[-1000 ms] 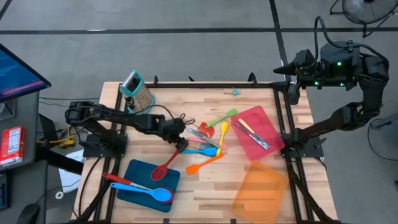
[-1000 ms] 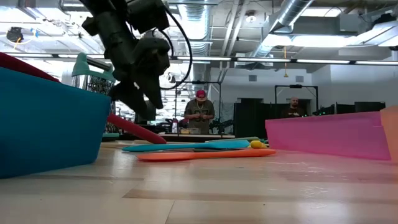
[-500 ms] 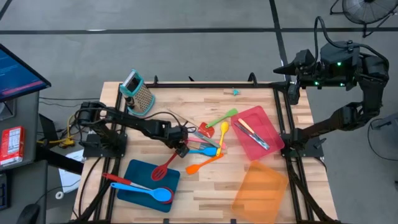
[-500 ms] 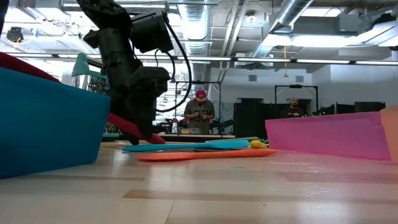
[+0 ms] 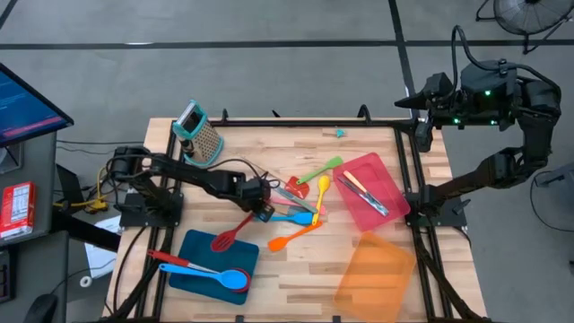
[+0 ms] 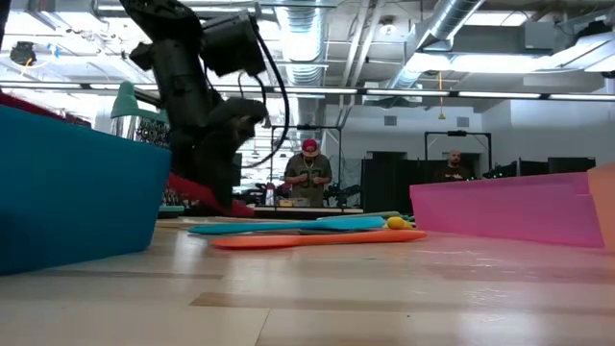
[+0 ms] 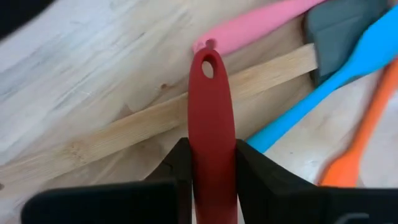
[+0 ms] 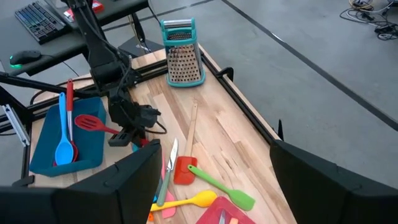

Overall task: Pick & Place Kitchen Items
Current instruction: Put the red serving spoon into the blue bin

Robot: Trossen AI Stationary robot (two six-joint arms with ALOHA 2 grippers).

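Observation:
A red slotted turner (image 5: 235,231) has its head over the far edge of the blue tray (image 5: 202,269) and its handle reaching toward the pile of kitchen items (image 5: 300,202) at mid-table. My left gripper (image 5: 261,212) is low over the table at the pile's left side, shut on that handle (image 7: 211,146). A red spatula (image 5: 170,258) and a blue spoon (image 5: 215,274) lie in the blue tray. My right gripper (image 8: 214,186) hangs open high beyond the table's far right corner, holding nothing. My left gripper pinches the red turner's handle (image 7: 211,155) between its two fingers (image 7: 180,163), a little back from the free end. That end, with its hanging hole (image 7: 208,65), sticks out past the fingertips. The fingers slant down from the table's left. The turner's head (image 5: 224,240) lies at the blue tray.
A pink handle (image 7: 249,34), a wooden handle (image 7: 143,127), a blue one (image 7: 311,102) and an orange one (image 7: 357,146) lie just past the held end. A metal grater (image 5: 199,133) stands far left. A red tray (image 5: 387,184) and an orange tray (image 5: 375,269) sit at the right.
My left gripper has come down toward the table at the pile's left side and has shut on the red turner's handle. The turner has swung a little, its head moving toward the table's left and far side along the blue tray.

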